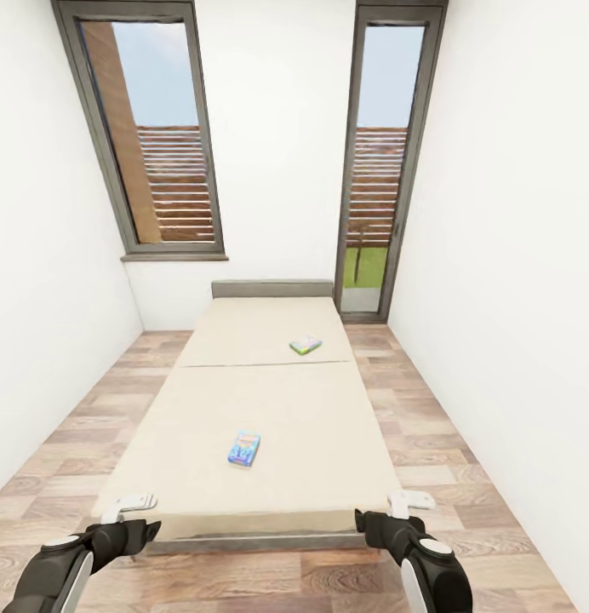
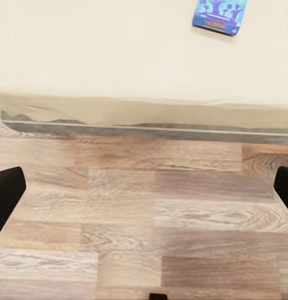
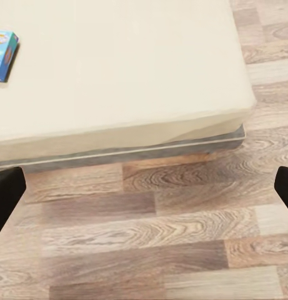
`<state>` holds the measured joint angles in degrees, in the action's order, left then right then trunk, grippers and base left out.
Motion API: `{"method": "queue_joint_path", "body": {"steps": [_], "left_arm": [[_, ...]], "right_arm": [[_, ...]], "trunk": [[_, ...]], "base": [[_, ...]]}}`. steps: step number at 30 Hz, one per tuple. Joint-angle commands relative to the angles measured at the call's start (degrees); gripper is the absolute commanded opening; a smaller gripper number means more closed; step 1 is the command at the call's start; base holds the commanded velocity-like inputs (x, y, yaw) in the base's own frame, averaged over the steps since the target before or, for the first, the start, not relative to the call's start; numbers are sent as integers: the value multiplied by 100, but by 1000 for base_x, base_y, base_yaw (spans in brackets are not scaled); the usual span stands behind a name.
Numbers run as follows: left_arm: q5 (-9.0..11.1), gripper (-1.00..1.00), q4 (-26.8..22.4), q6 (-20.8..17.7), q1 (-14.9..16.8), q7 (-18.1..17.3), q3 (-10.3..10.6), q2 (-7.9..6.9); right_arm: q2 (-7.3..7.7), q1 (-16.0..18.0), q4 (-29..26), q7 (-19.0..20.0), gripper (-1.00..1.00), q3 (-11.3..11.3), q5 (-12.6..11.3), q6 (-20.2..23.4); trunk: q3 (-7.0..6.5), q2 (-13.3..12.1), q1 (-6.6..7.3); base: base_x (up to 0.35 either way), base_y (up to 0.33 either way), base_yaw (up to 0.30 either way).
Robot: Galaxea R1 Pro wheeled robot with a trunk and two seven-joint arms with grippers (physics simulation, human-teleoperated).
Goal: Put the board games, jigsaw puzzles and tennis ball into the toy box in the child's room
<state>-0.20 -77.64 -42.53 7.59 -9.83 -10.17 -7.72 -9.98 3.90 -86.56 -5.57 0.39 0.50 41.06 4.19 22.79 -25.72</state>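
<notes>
Two board games lie on the bed (image 1: 277,400), a beige mattress on a grey frame. A blue box (image 1: 243,448) sits near the foot end, and the wrist views also catch this blue box (image 2: 220,14) (image 3: 3,55). A white-green box (image 1: 305,345) lies farther up, right of centre. My left gripper (image 1: 131,504) and right gripper (image 1: 410,501) hover over the floor at the foot of the bed, both open and empty, well short of the blue box. The wrist views show dark fingers (image 2: 6,194) (image 3: 285,187) spread wide above the planks. The toy box, table, jigsaw puzzles and tennis ball are out of view.
White walls close in on both sides. A tall window (image 1: 154,136) and a glass door (image 1: 375,170) stand behind the headboard. Strips of wood-plank floor (image 1: 431,426) run along each side of the bed and across its foot.
</notes>
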Motion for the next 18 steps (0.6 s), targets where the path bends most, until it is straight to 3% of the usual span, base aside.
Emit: {"method": "queue_joint_path", "body": {"steps": [1, 6, 13, 18], "left_arm": [[-5, 100, -5, -32, 5, -28, -9, -1], [-6, 100, -5, -35, 5, -28, -11, -6], [2, 100, -9, -42, 5, -28, 9, 11], [5, 100, -17, -61, 5, -20, 24, 17]], "right_arm": [[-2, 5, -11, -23, 100, 4, 3, 42], [-2, 5, -48, -23, 100, 22, 8, 199], [-2, 61, -328, -29, 100, 73, 11, 961], [-2, 424, -384, -32, 100, 106, 11, 1530]], "trunk": [[13, 13, -6], [13, 13, -6], [13, 13, -6], [13, 13, -6]], "base": [[250, 130, 0], [242, 104, 0], [63, 19, 0], [9, 3, 0]]}}
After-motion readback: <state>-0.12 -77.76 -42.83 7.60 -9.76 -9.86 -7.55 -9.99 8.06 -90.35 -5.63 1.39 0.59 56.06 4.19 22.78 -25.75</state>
